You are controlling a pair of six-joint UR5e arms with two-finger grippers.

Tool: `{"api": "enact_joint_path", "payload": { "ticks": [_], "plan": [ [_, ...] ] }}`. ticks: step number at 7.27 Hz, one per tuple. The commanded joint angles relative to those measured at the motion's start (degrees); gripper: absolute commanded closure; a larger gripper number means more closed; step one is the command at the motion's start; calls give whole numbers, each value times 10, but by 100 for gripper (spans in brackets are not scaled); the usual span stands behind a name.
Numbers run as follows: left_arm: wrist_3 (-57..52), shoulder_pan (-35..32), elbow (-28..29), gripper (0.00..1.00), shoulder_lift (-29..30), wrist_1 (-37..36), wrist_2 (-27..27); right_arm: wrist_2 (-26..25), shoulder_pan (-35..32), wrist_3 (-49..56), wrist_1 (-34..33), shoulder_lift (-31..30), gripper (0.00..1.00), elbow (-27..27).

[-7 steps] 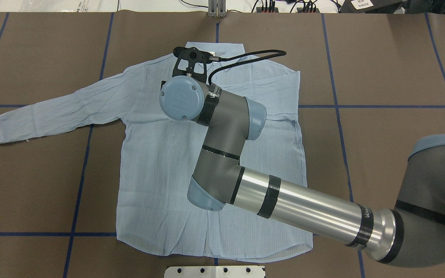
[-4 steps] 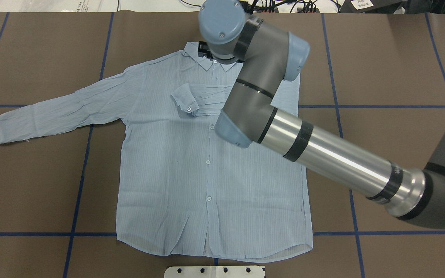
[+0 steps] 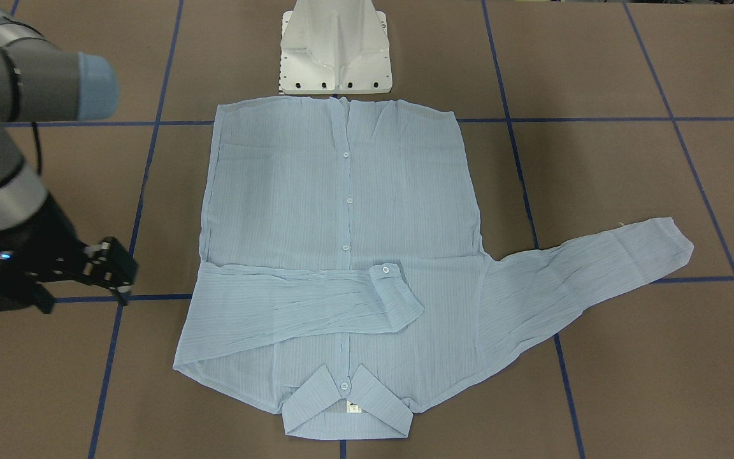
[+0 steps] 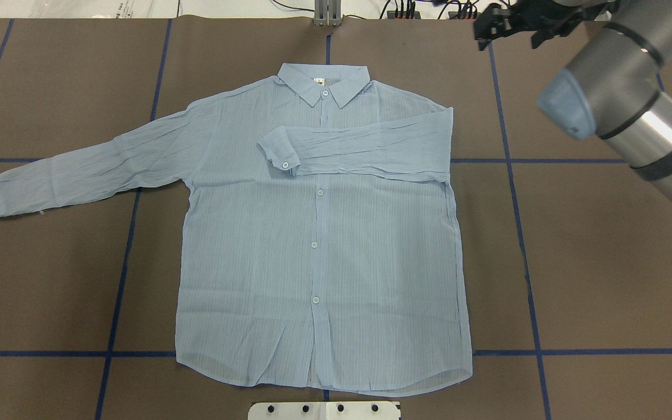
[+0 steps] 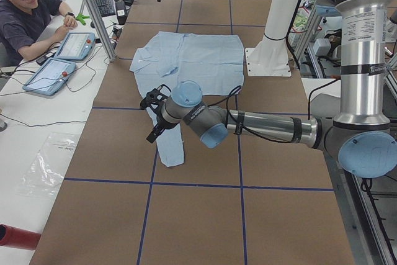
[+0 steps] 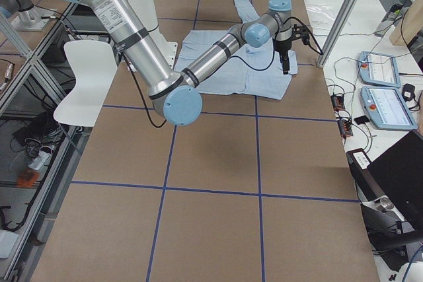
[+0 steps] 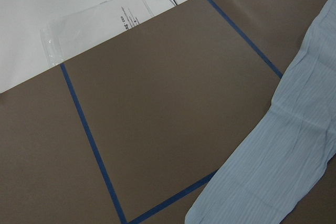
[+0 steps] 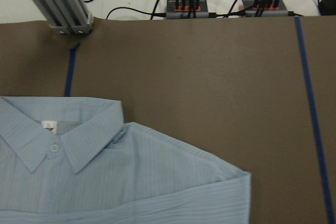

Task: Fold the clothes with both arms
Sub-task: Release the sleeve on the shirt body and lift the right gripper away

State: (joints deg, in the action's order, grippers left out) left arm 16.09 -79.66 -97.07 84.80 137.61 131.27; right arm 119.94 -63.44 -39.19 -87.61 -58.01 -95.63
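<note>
Beyond shirt (image 4: pixel 318 245) edge, right gripper (image 4: pixel 494 28) apart

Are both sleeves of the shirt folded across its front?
No, only one sleeve lies folded across the shirt; the other sleeve stretches out on the table.

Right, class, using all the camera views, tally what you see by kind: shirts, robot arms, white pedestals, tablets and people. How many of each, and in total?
Shirt: 1
Robot arms: 2 (left arm, right arm)
White pedestal: 1
Tablets: 2
Person: 1
Total: 7
</note>
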Motion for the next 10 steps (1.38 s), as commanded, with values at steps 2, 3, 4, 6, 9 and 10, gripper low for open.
{"api": "enact_joint_path", "payload": {
  "ticks": [2, 3, 4, 6, 9, 10],
  "plan": [
    [245, 90, 118, 4, -33, 265, -102, 64, -72, 122, 4, -125, 0, -67],
    [281, 113, 142, 16, -33, 282, -111, 64, -72, 121, 4, -133, 0, -75],
    [305, 157, 144, 18, -33, 285, -132, 62, -71, 120, 4, -135, 0, -76],
    [322, 229, 158, 18, -32, 295, -194, 62, -72, 119, 4, -135, 0, -76],
    [319, 249, 186, 18, -27, 296, -204, 63, -71, 114, 4, -136, 0, -77],
    [318, 252, 188, 18, -27, 296, -207, 62, -71, 114, 4, -136, 0, -77]
  ]
}}
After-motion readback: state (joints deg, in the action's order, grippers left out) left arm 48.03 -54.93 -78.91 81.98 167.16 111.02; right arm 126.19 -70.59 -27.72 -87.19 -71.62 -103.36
